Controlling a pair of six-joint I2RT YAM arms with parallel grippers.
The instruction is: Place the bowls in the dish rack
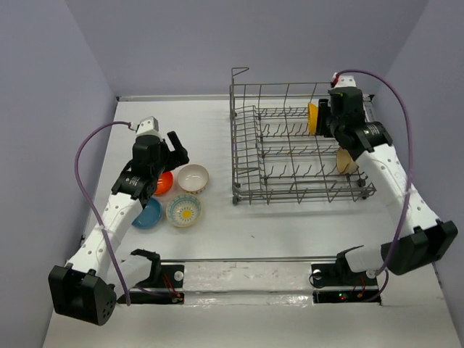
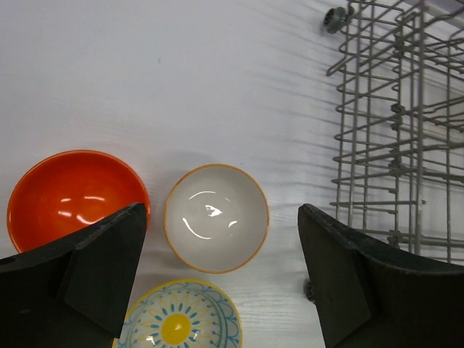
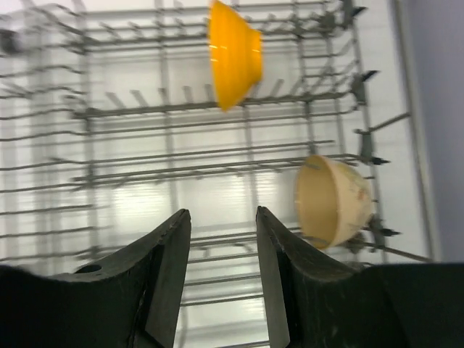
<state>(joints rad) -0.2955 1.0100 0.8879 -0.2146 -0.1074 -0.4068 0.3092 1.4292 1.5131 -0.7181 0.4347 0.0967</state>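
The grey wire dish rack (image 1: 290,156) stands right of centre. A yellow bowl (image 1: 312,118) stands on edge at its back, and a tan bowl (image 1: 346,161) leans at its right end. My right gripper (image 1: 335,129) hovers over the rack, open and empty; in the right wrist view the yellow bowl (image 3: 233,52) lies ahead and the tan bowl (image 3: 330,199) to the right of my right gripper (image 3: 223,217). My left gripper (image 2: 220,210) is wide open above the white bowl (image 2: 216,217), with the orange bowl (image 2: 72,196) to the left and the flower-pattern bowl (image 2: 180,319) below.
A blue bowl (image 1: 148,214) lies on the table next to the flower-pattern bowl (image 1: 184,210), near the left arm. The rack's tall wire side (image 2: 395,130) rises just right of the left gripper. Purple walls close in the table on three sides.
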